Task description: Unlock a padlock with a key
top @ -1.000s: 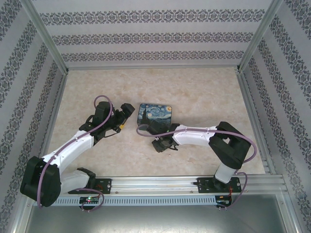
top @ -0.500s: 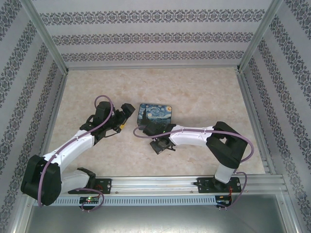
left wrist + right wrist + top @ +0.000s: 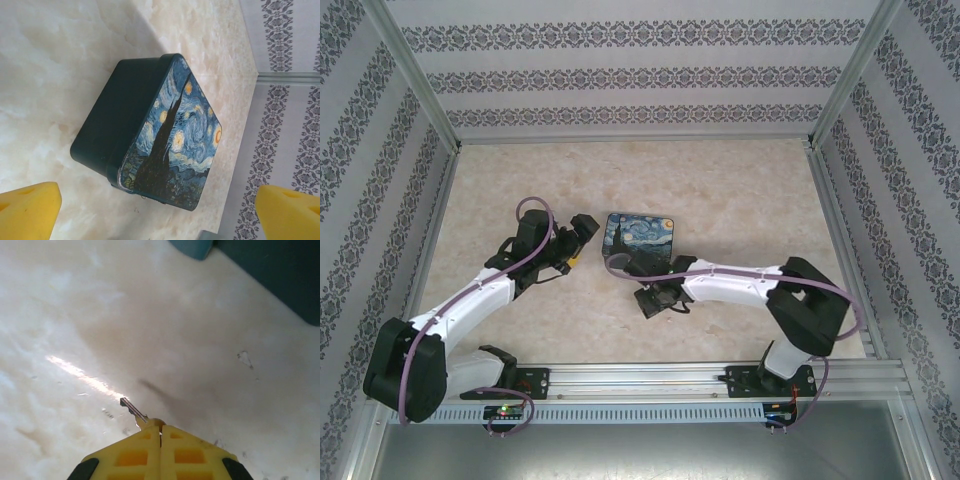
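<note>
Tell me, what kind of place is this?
Probably a robot test booth: a left arm and right arm bolted to a rail, wallpapered walls on three sides, a marble-look table.

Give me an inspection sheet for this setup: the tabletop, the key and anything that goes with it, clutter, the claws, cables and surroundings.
Surface: pale marble-look table, with a few small marks near the key.
Job's things: key pinched in the right gripper, blade sticking out just above the table; no padlock to be seen; the teal corner at the top edge of the right wrist view is the Starry Night box, mostly cut off.
Clutter: Starry Night box lying flat on the table.
Grippers: right gripper shut on the key; left gripper open, facing the box.
Cables: purple cables looped along both arms.
Surroundings: patterned walls, metal frame.
</note>
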Robot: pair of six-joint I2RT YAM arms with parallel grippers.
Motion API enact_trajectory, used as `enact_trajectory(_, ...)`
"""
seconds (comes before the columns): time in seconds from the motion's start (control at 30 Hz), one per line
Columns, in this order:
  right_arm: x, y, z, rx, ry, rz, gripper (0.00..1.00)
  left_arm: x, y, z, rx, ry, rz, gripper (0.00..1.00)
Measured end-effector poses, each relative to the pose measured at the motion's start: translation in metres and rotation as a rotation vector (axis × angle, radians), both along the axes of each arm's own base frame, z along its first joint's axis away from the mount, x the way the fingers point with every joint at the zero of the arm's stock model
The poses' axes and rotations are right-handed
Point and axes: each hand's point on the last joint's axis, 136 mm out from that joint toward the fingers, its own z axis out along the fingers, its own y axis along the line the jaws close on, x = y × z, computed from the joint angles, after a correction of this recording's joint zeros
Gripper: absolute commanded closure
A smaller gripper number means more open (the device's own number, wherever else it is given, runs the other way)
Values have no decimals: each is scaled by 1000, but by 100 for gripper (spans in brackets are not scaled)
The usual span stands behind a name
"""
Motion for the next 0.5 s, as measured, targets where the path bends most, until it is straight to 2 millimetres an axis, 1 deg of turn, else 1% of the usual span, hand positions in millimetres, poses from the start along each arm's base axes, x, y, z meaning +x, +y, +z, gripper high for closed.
enact_trajectory(0.1,3,3,14,49,-12,-23,100,-1,-3,-6,-1,18,-19,0)
enact_trajectory(0.27,6,1,23,84,-13,-66,100,0,-14,-6,-24,10,-62,0)
enact_trajectory(0.4,15,-3,36,134,-15,-137,100,-4,-37,-3,-53,-17,-136,1)
enact_trajectory(0.43,17,-4,39,148,-16,-157,100,-6,-44,-3,-59,-20,-157,2)
enact_trajectory(0.5,25,-8,48,185,-20,-209,100,-10,-59,-6,-72,-23,-201,8)
